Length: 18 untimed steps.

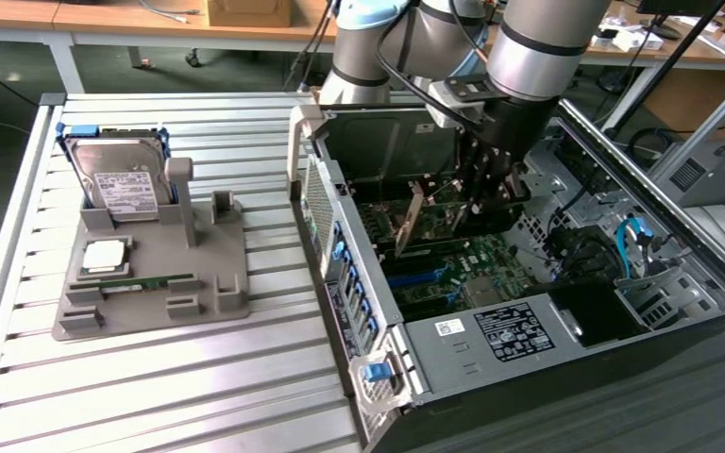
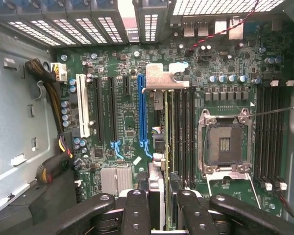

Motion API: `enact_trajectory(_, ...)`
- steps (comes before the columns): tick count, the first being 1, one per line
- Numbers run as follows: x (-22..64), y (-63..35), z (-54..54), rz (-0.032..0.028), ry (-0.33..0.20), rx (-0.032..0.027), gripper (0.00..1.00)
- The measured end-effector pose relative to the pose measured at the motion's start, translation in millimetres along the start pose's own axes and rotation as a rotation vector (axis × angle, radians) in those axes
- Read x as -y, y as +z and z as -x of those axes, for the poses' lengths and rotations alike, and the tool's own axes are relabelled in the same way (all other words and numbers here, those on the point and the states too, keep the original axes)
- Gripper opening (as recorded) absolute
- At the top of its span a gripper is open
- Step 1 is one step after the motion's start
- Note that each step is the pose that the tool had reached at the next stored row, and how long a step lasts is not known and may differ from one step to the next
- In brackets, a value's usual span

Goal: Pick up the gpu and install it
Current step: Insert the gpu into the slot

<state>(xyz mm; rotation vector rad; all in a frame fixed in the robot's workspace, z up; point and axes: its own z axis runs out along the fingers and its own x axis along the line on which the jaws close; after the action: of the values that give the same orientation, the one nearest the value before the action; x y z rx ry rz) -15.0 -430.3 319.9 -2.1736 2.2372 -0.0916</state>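
Your gripper [image 2: 162,205] is clamped on the gpu [image 2: 165,147], held edge-down over the motherboard [image 2: 122,122]. You have 1 blue slot [image 2: 141,112] just beside it, so the card's edge is near alignment.

The arm [image 1: 532,42] is built of thick silver-grey tube segments, each ringed by a black band, with pale blue caps at the joints further back. A black cable loops down across it to a dark wrist block. Below hangs the black gripper [image 1: 489,193] (its linkage bars show round rivets or screws in the wrist view), apparently all matt metal or plastic.
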Motion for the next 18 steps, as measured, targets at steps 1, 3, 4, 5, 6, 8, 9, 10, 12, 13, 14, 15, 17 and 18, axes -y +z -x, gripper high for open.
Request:
enact_trajectory(1,-0.1,0.1,-0.2,0.0,0.0,0.0,0.27)
enact_trajectory(3,-0.4,0.2,-0.5,0.0,0.0,0.0,0.27)
enact_trajectory(4,-0.5,0.3,-0.7,0.0,0.0,0.0,0.27)
enact_trajectory(5,-0.7,0.4,-0.9,0.0,0.0,0.0,0.27)
enact_trajectory(6,-0.8,0.4,-1.0,0.0,0.0,-0.0001,0.27)
enact_trajectory(8,-0.9,0.6,-1.4,0.0,0.0,0.0,0.27)
enact_trajectory(9,-1.0,0.7,-1.5,0.0,0.0,0.0,0.27)
enact_trajectory(10,-1.2,0.8,-1.7,0.0,0.0,0.0,0.27)
enact_trajectory(12,-1.4,1.0,-2.1,0.0,0.0,0.0,0.27)
enact_trajectory(13,-1.5,1.1,-2.2,0.0,0.0,0.0,0.27)
enact_trajectory(14,-1.6,1.2,-2.4,0.0,0.0,0.0001,0.27)
enact_trajectory(15,-1.7,1.2,-2.6,0.0,0.0,0.0,0.27)
enact_trajectory(17,-1.9,1.3,-2.9,0.0,0.0,-0.0001,0.27)
enact_trajectory(18,-1.9,1.4,-3.1,0.0,0.0,-0.0001,0.27)
